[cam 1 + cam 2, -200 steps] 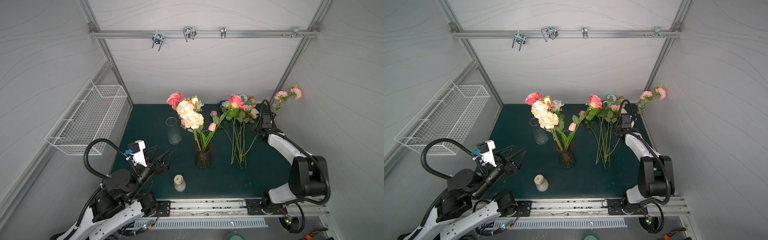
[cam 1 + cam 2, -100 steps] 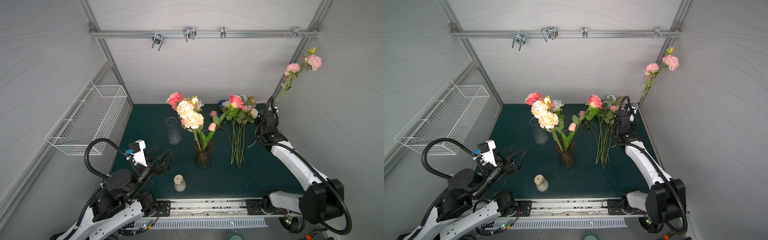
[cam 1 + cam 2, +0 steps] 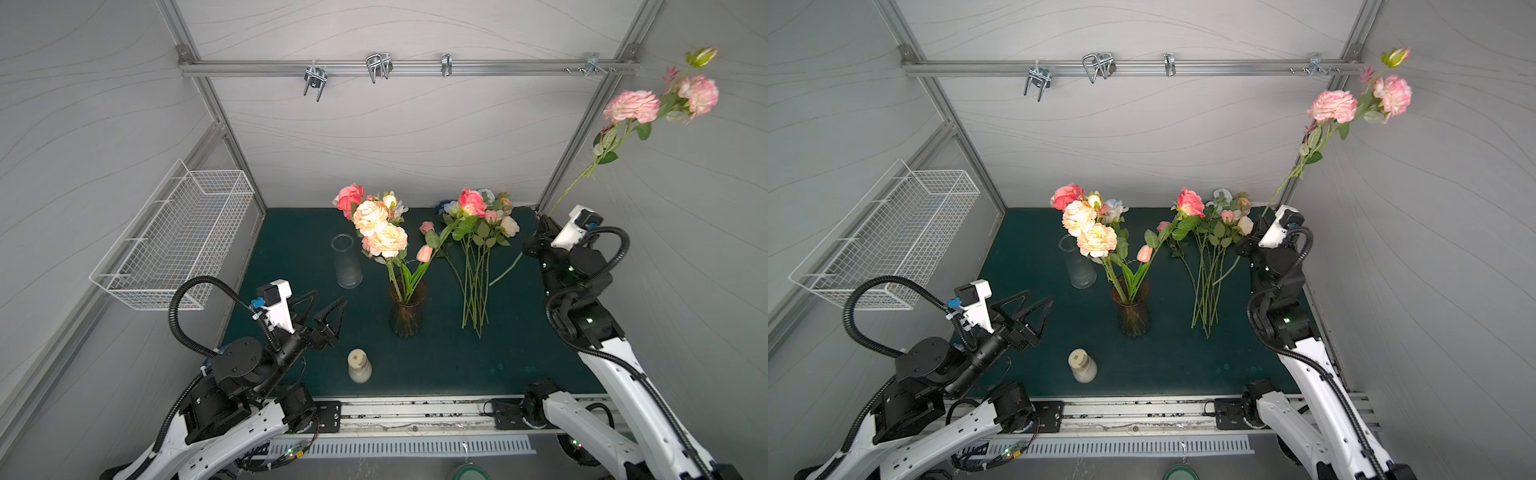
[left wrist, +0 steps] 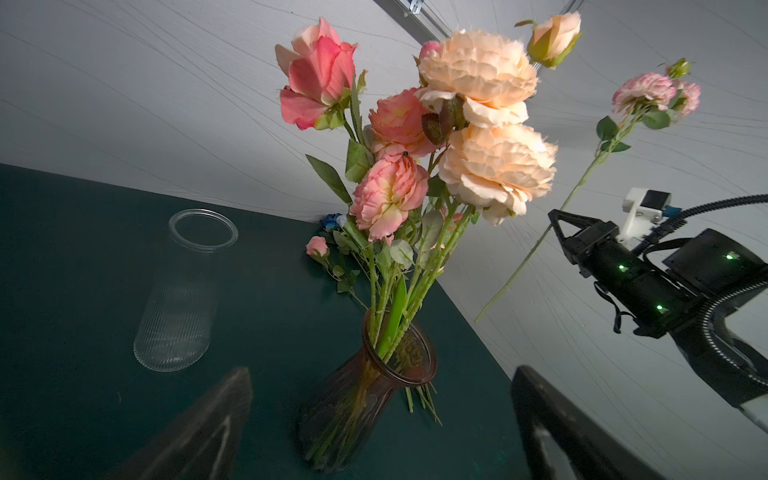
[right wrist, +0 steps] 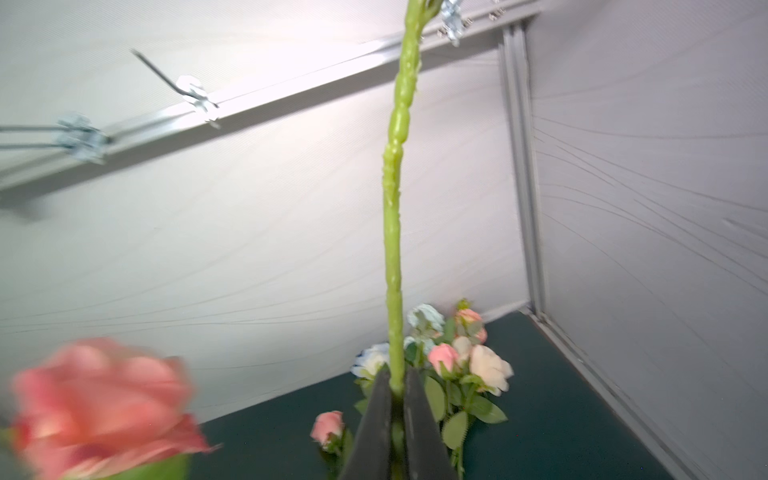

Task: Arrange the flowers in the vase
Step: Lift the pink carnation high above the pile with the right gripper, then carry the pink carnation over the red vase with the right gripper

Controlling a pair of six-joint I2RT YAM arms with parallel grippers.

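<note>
Left gripper: nearest, jaws wide apart and empty, parked short of the vase, likely keeping clear.
Vase: upright mid-mat, several blooms in it.
Loose flowers: lying right of the vase, awaiting pickup.
Right gripper: clamped on a pink-flowered stem, raised high, probably so its foot clears the bunch.

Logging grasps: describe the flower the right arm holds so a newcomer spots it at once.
At the right wall by the corner post, the right gripper is shut on the stem of the held flower. It slants up with two frilly pink blooms and a bud in the air; the others lie on the mat or stand in the brown vase.
</note>
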